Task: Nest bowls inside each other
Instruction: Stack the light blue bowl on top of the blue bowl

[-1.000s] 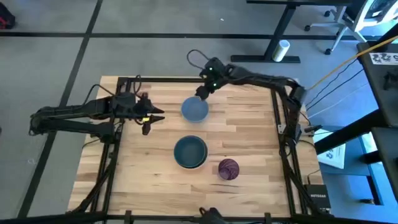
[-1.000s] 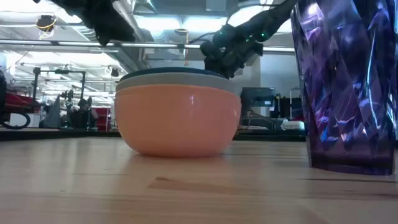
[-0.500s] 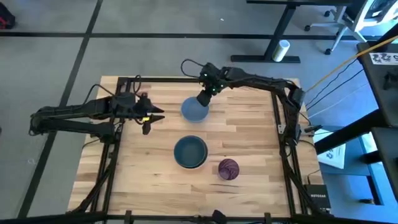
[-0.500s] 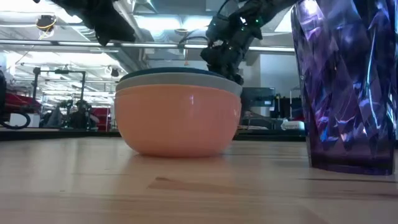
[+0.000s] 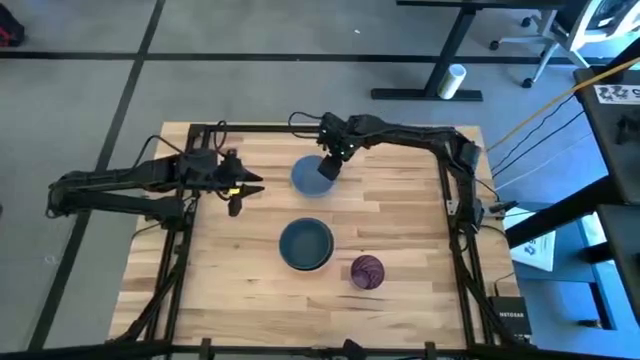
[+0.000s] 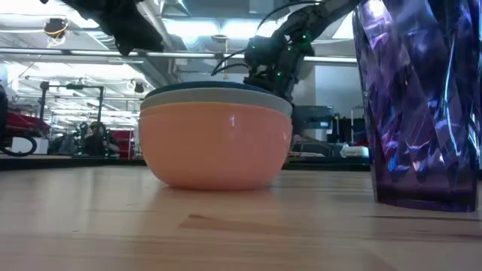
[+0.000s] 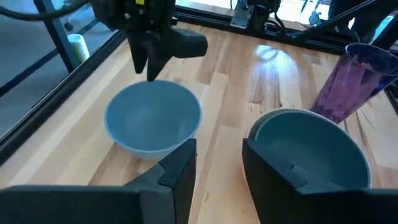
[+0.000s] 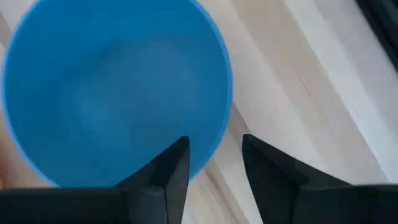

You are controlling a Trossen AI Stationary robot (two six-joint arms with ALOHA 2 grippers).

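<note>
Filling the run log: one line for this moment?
right gripper: open, straddling light blue bowl rim | left gripper: open, waiting | stacked bowls: centre | purple cup: beside

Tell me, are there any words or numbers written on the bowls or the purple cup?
None: no writing shows on the light blue bowl, the stack of bowls or the purple cup.
White sign at the high view's right edge: black marks, too small to read.
Black box by the table corner: pale lettering, too blurred to read.
</note>
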